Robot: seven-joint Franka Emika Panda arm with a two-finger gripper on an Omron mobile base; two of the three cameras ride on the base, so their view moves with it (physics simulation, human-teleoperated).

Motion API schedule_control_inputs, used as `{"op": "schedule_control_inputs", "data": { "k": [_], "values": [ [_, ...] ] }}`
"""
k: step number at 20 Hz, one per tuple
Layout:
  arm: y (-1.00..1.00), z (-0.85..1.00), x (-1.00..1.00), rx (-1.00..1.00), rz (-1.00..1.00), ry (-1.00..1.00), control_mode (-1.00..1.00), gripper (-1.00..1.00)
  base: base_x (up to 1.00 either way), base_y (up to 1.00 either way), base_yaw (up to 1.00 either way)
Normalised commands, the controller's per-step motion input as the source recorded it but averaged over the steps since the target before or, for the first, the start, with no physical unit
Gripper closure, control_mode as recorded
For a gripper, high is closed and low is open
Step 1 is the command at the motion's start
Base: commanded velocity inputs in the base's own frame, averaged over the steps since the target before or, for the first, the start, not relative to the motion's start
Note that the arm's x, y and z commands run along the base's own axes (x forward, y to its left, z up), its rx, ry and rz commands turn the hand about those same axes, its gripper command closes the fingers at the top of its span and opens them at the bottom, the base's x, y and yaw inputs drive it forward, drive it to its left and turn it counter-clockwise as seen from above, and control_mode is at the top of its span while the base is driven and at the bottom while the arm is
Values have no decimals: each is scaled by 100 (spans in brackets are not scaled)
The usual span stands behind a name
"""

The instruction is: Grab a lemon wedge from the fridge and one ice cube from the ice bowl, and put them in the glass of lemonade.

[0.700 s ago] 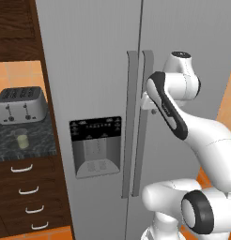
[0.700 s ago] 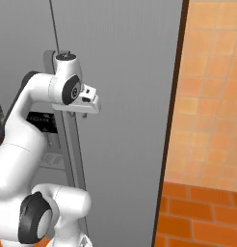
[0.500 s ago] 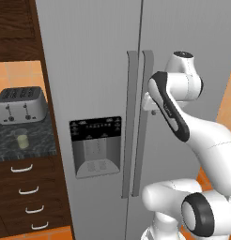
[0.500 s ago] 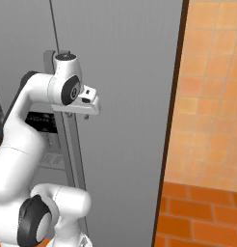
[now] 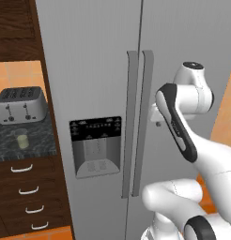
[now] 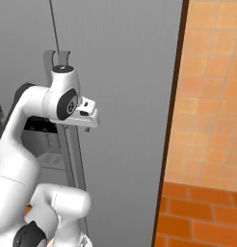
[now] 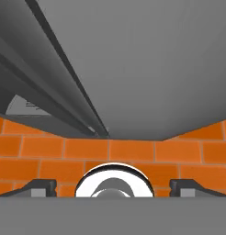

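1. While the fridge (image 5: 98, 70) is closed, both doors flush and the two long handles side by side at the seam, the lemon wedge presumably lies inside it and cannot be seen; that is a judgement, not a sighting.
2. Compared with the pictures of a moment ago, the arm has clearly shifted; the hand has moved lower beside the right-hand handle (image 5: 147, 122), so the approach looks under way rather than settled.
3. The gripper (image 7: 113, 187) is spread wide, its two dark tips (image 7: 40, 187) standing far apart at the bottom of the hand view, nothing between them; that view looks down along the grey door face toward the orange brick floor (image 7: 133, 156).
4. The glass of lemonade (image 5: 23, 140) stands on the dark counter (image 5: 37, 143) left of the fridge, just before the toaster (image 5: 21, 105); it holds pale yellow liquid.
5. The task is at its very start; the door must be opened first, so the next move calls for closing the fingers round the handle and pulling.
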Motion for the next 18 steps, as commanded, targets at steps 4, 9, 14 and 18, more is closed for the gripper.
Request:
{"op": "schedule_control_inputs", "data": {
  "k": [4, 9, 14, 18],
  "values": [
    [0, -31, -39, 0, 0, -3, -100, -100, 0, 0, 0],
    [2, -28, -15, 0, 0, 0, -100, -100, 0, 0, 0],
    [0, -2, -8, 0, 0, 0, -100, -100, 0, 0, 0],
    [3, -33, -46, 0, 0, 0, -100, -100, 0, 0, 0]
  ]
}}
